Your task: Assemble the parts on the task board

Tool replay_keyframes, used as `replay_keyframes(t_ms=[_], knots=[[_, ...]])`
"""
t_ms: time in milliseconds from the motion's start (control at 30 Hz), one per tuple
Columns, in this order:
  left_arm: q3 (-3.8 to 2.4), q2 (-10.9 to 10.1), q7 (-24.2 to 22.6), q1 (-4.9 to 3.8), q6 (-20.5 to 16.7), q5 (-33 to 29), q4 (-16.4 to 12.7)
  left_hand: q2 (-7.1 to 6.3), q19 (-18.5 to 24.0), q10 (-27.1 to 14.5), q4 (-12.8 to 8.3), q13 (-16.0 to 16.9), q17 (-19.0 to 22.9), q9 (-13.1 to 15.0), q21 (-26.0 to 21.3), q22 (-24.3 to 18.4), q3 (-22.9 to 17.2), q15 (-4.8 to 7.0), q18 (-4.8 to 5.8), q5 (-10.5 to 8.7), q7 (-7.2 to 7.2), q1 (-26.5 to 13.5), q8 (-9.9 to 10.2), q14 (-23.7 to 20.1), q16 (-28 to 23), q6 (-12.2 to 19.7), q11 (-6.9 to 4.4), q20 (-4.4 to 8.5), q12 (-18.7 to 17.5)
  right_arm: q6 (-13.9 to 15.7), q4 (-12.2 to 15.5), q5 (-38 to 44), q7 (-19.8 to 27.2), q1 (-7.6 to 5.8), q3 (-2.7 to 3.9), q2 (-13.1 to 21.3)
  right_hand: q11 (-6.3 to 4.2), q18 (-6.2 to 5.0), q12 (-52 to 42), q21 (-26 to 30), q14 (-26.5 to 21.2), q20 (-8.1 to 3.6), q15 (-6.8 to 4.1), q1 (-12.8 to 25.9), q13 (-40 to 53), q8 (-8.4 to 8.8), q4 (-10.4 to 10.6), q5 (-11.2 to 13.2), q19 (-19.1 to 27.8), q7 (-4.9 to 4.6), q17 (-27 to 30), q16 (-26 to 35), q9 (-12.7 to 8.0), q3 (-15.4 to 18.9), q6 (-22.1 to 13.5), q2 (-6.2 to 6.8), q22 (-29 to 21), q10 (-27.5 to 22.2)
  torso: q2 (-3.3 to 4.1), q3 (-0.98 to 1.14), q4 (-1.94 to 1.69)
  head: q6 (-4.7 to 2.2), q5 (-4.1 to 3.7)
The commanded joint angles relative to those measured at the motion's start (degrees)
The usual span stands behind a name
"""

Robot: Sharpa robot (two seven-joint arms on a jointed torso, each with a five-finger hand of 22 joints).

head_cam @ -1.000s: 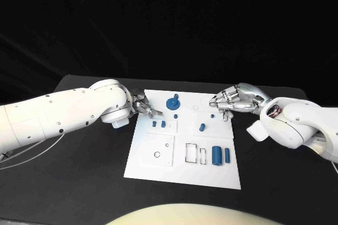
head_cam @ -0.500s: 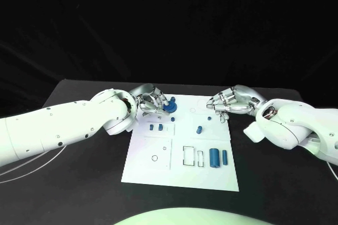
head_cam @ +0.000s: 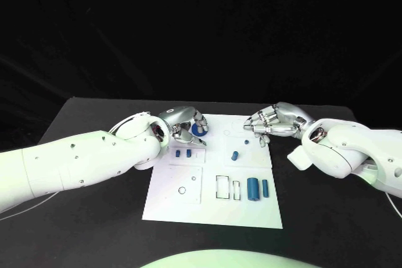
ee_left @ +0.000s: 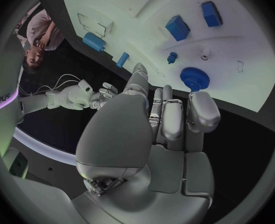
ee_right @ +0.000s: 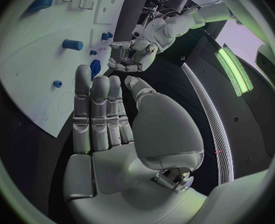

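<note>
The white task board [head_cam: 191, 195] lies in the middle of the black table. A blue gear [head_cam: 201, 128] stands at its far left, and my left hand [head_cam: 184, 127] hovers right beside it, holding nothing. In the left wrist view my left hand [ee_left: 156, 129] stretches its fingers [ee_left: 199, 109] out just short of the gear [ee_left: 192, 77]. My right hand [head_cam: 272, 122] hangs over the board's far right corner, empty, its fingers [ee_right: 94, 109] straight and side by side. On the board lie two small blue blocks [head_cam: 183, 154], a blue piece [head_cam: 235, 156], a small peg [head_cam: 246, 142] and two blue cylinders [head_cam: 259, 188].
Black-outlined rectangular slots [head_cam: 226, 187] and a small ring [head_cam: 183, 190] mark the board's near half. Black tabletop [head_cam: 83, 210] surrounds the board on all sides. My left forearm [head_cam: 83, 163] lies over the table to the board's left, and my right forearm [head_cam: 352, 149] to its right.
My left hand has moved from the board's left edge over to the blue gear. The right hand has barely moved. The head view has shifted slightly.
</note>
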State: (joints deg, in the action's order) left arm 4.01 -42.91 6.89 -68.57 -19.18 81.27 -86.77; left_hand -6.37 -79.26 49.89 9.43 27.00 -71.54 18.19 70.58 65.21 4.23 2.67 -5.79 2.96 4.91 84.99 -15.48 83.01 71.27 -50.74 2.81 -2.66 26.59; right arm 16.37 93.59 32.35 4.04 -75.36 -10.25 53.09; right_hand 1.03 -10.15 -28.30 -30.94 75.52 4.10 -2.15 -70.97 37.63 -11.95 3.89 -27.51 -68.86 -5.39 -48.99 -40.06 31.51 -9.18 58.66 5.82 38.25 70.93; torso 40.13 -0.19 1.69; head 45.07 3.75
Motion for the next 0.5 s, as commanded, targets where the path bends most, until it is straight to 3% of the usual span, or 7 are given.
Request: replay_keyframes(t_ms=[33, 300, 500], knots=[[-0.02, 0.80, 1.87, 0.13, 3.67, 8.25, 0.41, 0.71, -0.92, -0.45, -0.49, -1.14, -1.04, -0.31, 1.23, 1.44, -0.50, 0.13, 0.69, -0.17, -0.12, 1.44, 0.36, 1.03, 1.57, -1.19, -0.10, 0.08, -1.15, -0.24, 0.15, -0.53, 0.66, 0.04, 0.00, -0.03, 0.05, -0.23, 0.02, -0.20, -0.24, 0.03, 0.01, -0.20, 0.08, -0.19, 0.14, -0.28, 0.41, -0.08, 0.05, 0.37, 0.05, -0.07, -0.29, -0.25, 0.05, -0.37, -0.02, -0.01, -0.04, 0.01, -0.08], [-0.01, 2.93, 2.86, 0.24, 5.36, 10.54, 2.65, 2.07, -2.25, 3.11, 0.20, -6.39, -1.30, -2.45, 3.16, 3.59, -3.42, 0.28, 1.09, -0.14, 0.06, 3.81, 2.68, 2.49, 3.22, -4.22, 0.05, 0.48, -5.87, -0.19, 0.24, -0.36, 0.69, 0.04, 0.01, -0.08, 0.06, -0.23, 0.04, -0.20, -0.27, 0.04, 0.02, -0.23, 0.08, -0.20, 0.14, -0.28, 0.44, -0.09, 0.03, 0.37, 0.08, -0.12, -0.31, -0.30, 0.06, -0.40, -0.03, 0.00, -0.06, -0.02, -0.20], [-0.02, 3.84, 3.30, 0.25, 5.78, 10.83, 3.56, 0.89, -2.63, 6.41, 1.95, -9.77, -0.93, -3.92, 3.86, 4.50, -7.11, -0.48, 1.28, -0.22, 0.35, 4.08, 4.43, 2.74, 3.59, -6.19, 0.34, -0.23, -8.98, -0.18, 0.34, -0.31, 0.70, 0.04, 0.01, -0.07, 0.06, -0.23, 0.04, -0.20, -0.27, 0.04, 0.02, -0.23, 0.08, -0.20, 0.14, -0.28, 0.44, -0.09, 0.03, 0.37, 0.08, -0.12, -0.31, -0.30, 0.06, -0.40, -0.01, 0.00, 0.04, 0.15, -0.39]])
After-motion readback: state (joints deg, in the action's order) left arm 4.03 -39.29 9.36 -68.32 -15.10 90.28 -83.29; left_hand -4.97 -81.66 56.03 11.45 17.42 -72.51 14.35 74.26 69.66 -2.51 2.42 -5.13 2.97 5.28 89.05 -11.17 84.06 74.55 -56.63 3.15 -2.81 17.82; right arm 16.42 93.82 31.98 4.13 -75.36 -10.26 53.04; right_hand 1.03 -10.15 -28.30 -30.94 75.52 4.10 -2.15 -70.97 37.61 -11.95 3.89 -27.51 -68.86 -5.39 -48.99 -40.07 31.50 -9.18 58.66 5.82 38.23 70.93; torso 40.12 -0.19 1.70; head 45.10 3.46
